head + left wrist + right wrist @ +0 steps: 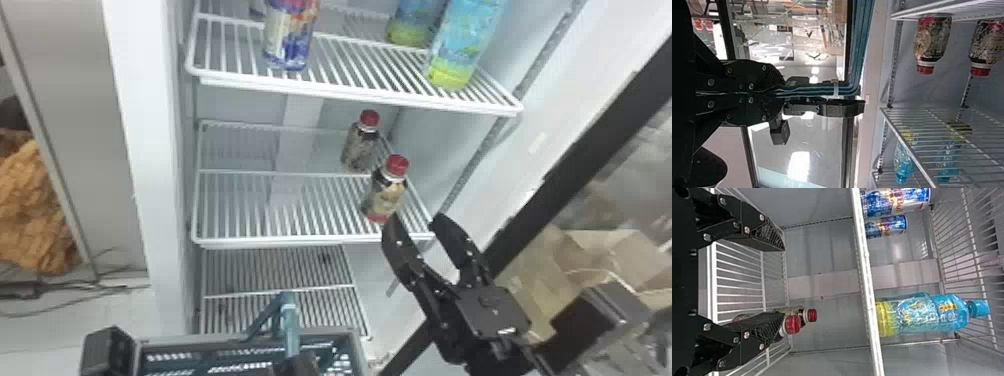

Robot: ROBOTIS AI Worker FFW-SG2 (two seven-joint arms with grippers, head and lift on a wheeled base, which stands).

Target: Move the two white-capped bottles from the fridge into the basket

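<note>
The right hand (416, 222) gapes near two red-capped bottles (387, 197) on a wire shelf (300, 243); the left hand (300, 365) clasps the basket handle (291, 327).

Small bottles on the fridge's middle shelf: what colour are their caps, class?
Red on both the front cap and the rear cap, clearest in the head view.

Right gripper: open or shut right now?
Open. In the head view, the tips of the right gripper stand apart, and the right wrist view shows a wide gap between its two fingers.
</note>
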